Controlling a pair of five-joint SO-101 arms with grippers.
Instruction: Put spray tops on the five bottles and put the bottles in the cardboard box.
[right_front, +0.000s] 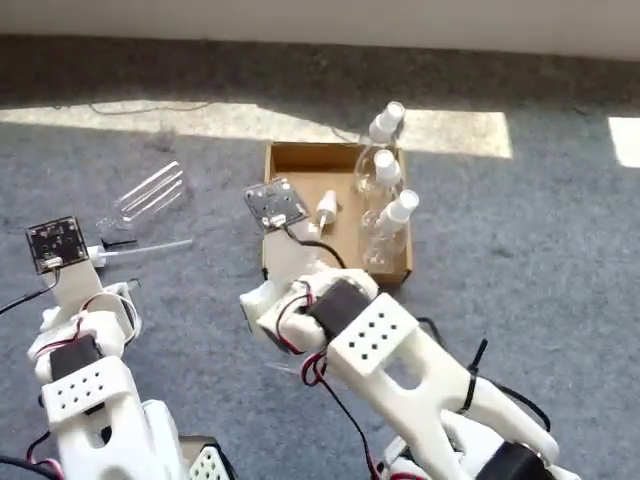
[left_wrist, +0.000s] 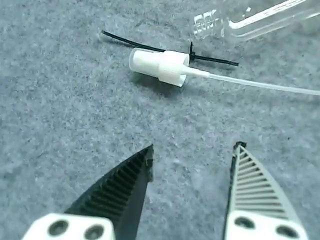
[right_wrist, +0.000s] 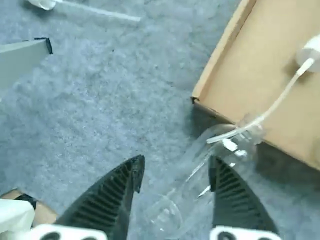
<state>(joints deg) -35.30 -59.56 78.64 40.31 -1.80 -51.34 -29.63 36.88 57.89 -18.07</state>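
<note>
Beside the box (right_front: 310, 150) edge, the right gripper (right_wrist: 176, 162) is opening over a clear bottle's body, with a top (right_wrist: 311, 50) trailing its thin tube into the neck. The left gripper (left_wrist: 194, 147) is hanging with jaws apart over the carpet (left_wrist: 60, 125), a loose top (left_wrist: 160, 65) lying just ahead, near a second bottle (left_wrist: 255, 20). The bottle is looking light and slippery, so mid-body is probably suiting it best. The tube is looking bendy, so the collar is likely the better hold.

Five clear bottles in all: three capped bottles (right_front: 386, 125) (right_front: 378, 178) (right_front: 390, 228) and two uncapped bottles (right_front: 150, 195) (right_wrist: 210, 165). Two loose spray tops (left_wrist: 160, 65) (right_front: 326, 208), one cardboard box (right_front: 305, 162), one black cable tie (left_wrist: 130, 42).
</note>
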